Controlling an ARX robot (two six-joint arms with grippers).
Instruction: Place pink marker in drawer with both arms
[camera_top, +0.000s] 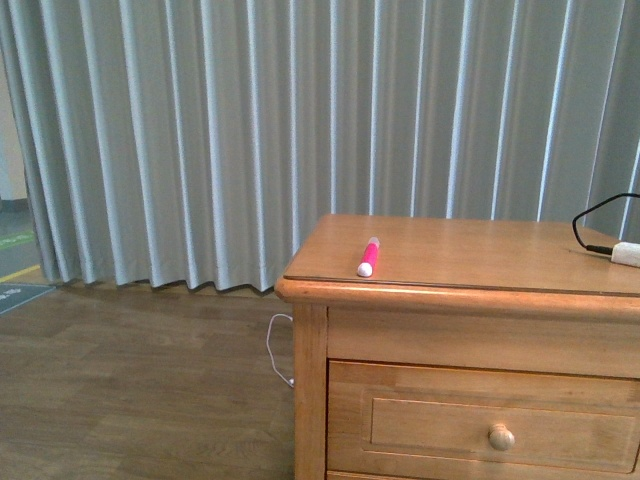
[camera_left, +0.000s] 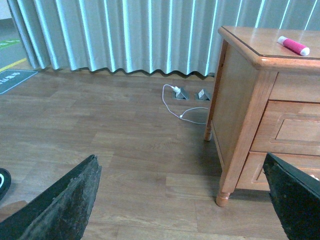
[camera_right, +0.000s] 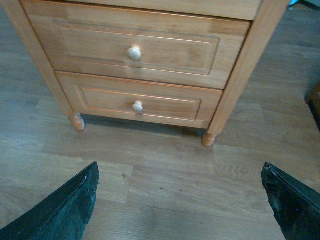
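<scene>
One cabinet (camera_top: 460, 335) stands here, with two drawers in its front: the upper drawer (camera_right: 100, 42) and the lower drawer (camera_right: 165, 102). Each bears one round knob, an upper knob (camera_right: 134, 52) and a lower knob (camera_right: 137, 106), two in all. Two front legs (camera_right: 77, 121) show under the cabinet. On the cabinet's top lie one pink marker (camera_top: 368, 257) and one white plug (camera_top: 627, 254) on one black cable (camera_top: 590, 222). On the floor beside the cabinet are one white cord (camera_left: 175, 107) and two grey wedge-shaped boxes (camera_left: 182, 93). Two hands show, the left hand (camera_left: 180, 157) and the right hand (camera_right: 180, 165), each with two black fingers (camera_left: 70, 200) set wide apart.
</scene>
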